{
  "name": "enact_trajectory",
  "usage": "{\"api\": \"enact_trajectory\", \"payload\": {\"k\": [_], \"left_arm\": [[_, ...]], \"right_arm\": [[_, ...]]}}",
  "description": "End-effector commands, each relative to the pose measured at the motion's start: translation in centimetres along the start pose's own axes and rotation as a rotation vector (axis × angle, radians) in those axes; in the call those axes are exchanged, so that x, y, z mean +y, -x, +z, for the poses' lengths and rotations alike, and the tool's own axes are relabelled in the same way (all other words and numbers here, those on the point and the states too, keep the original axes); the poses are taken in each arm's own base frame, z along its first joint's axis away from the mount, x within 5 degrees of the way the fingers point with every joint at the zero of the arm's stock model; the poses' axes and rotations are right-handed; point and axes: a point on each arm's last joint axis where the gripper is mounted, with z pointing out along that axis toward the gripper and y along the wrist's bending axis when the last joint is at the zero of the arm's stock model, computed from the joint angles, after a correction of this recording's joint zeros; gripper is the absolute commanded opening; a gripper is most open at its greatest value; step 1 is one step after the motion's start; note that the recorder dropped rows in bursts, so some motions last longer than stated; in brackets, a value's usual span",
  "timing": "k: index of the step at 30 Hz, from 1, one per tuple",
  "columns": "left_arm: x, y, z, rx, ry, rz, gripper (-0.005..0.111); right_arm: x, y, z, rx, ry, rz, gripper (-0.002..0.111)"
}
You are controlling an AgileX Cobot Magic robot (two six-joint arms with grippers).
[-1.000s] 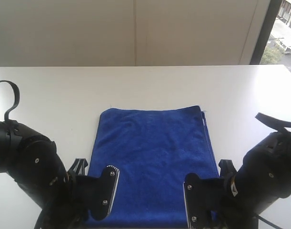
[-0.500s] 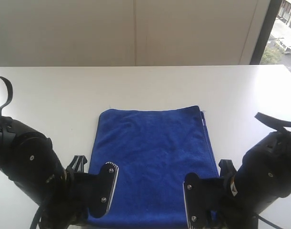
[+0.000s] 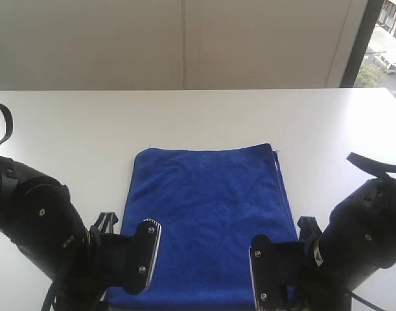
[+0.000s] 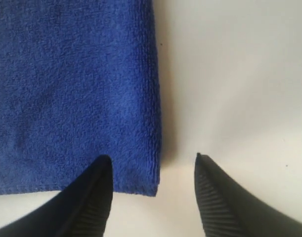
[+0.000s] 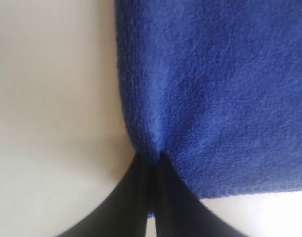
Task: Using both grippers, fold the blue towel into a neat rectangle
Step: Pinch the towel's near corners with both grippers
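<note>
The blue towel (image 3: 207, 220) lies flat on the white table (image 3: 198, 116) as a folded rectangle, with a thin white tag (image 3: 277, 163) near its far right corner. My left gripper (image 3: 140, 262) is at the towel's near left corner. In the left wrist view the left gripper (image 4: 151, 158) is open and straddles the corner of the towel (image 4: 71, 89); one finger is over the cloth, the other over bare table. My right gripper (image 3: 266, 275) is at the near right corner. There the right gripper (image 5: 153, 160) is shut, pinching the edge of the towel (image 5: 215, 89).
The table runs to a pale wall (image 3: 185, 39) at the back. A dark window frame (image 3: 356, 45) stands at the far right. Bare tabletop shows on both sides of the towel and beyond it.
The left arm has barely moved, its jaws opening wider. The right arm and the towel have not visibly moved.
</note>
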Motion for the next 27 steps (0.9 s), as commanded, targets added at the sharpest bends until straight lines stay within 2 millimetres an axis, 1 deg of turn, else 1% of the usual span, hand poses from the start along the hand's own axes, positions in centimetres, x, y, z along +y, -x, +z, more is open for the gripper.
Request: {"api": "enact_trajectory", "payload": {"k": [1, 4, 8, 10, 14, 18, 20, 24, 25, 27], "left_arm": [[-0.4, -0.1, 0.5, 0.012, -0.039, -0.014, 0.056], [-0.4, -0.1, 0.9, 0.014, -0.039, -0.016, 0.053], [-0.3, 0.0, 0.9, 0.010, -0.029, -0.016, 0.038], [-0.1, 0.0, 1.0, 0.005, -0.018, -0.018, 0.039], [-0.2, 0.0, 1.3, 0.008, -0.028, -0.025, 0.049], [-0.3, -0.2, 1.7, 0.016, -0.036, -0.027, 0.049], [-0.3, -0.2, 1.7, 0.015, -0.031, -0.027, 0.045], [-0.3, -0.2, 1.8, 0.014, -0.029, -0.027, 0.031], [-0.3, -0.2, 1.8, 0.014, -0.029, -0.027, 0.027], [-0.3, -0.2, 1.8, 0.014, -0.029, -0.027, 0.011]], "right_arm": [[0.6, -0.6, 0.7, 0.045, 0.055, 0.007, 0.000], [0.6, -0.6, 0.7, 0.045, 0.054, 0.012, 0.000], [0.6, -0.6, 0.7, 0.045, 0.054, 0.023, 0.000], [0.6, -0.6, 0.7, 0.045, 0.054, 0.023, 0.000], [0.6, -0.6, 0.7, 0.045, 0.054, 0.023, 0.000], [0.6, -0.6, 0.7, 0.045, 0.054, 0.023, 0.000], [0.6, -0.6, 0.7, 0.045, 0.054, 0.023, 0.000], [0.6, -0.6, 0.7, 0.045, 0.054, 0.023, 0.000], [0.6, -0.6, 0.7, 0.045, 0.054, 0.023, 0.000], [0.6, -0.6, 0.7, 0.045, 0.054, 0.023, 0.000]]}}
